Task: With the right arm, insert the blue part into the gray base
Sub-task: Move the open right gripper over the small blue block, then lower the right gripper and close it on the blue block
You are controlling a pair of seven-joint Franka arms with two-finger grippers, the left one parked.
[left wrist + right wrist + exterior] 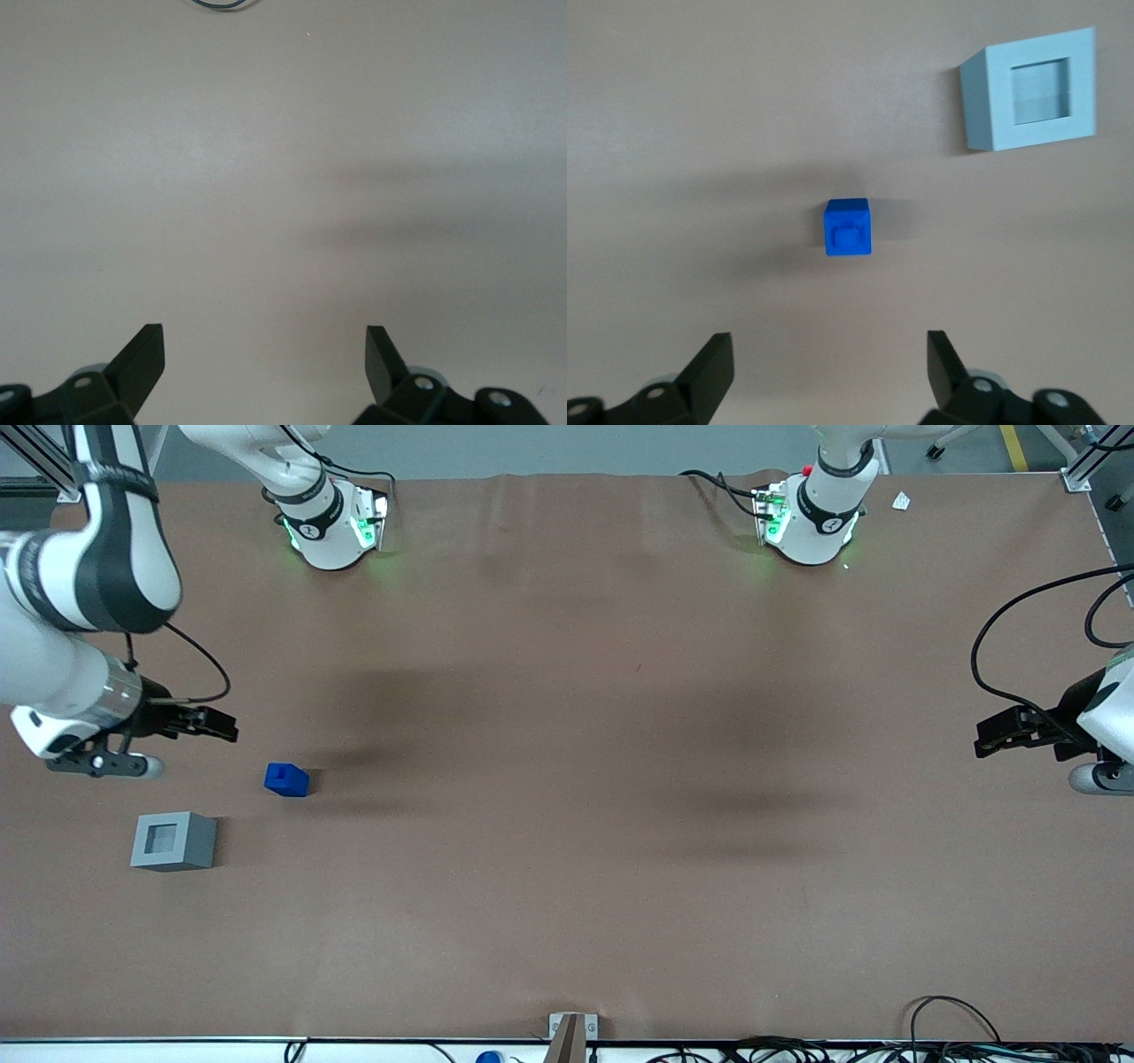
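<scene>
Right arm [84, 593]: white with black side panels, reaching in over the working arm's end of the worktop, its wrist turned toward the middle of the worktop.
Claw [217, 726]: black, two fingers, held above the worktop, touching nothing. In the right wrist view the claw [830, 363] is released, its two fingers [713, 367] spread wide with bare worktop between them.
Blue part [286, 779]: small bright blue block resting on the worktop, near the claw and a little nearer the front camera than it. The right wrist view shows the blue part [848, 227] upright, the smaller square stub on its top face, apart from both fingertips.
Gray base [174, 841]: light gray cube on the worktop, nearer the front camera than the blue part and apart from it, not touching. Its square recess faces up and holds nothing; the right wrist view shows the gray base [992, 106] with the recess open.
Worktop [567, 850]: brown matte surface carrying both blocks, with soft shadows across its middle.
</scene>
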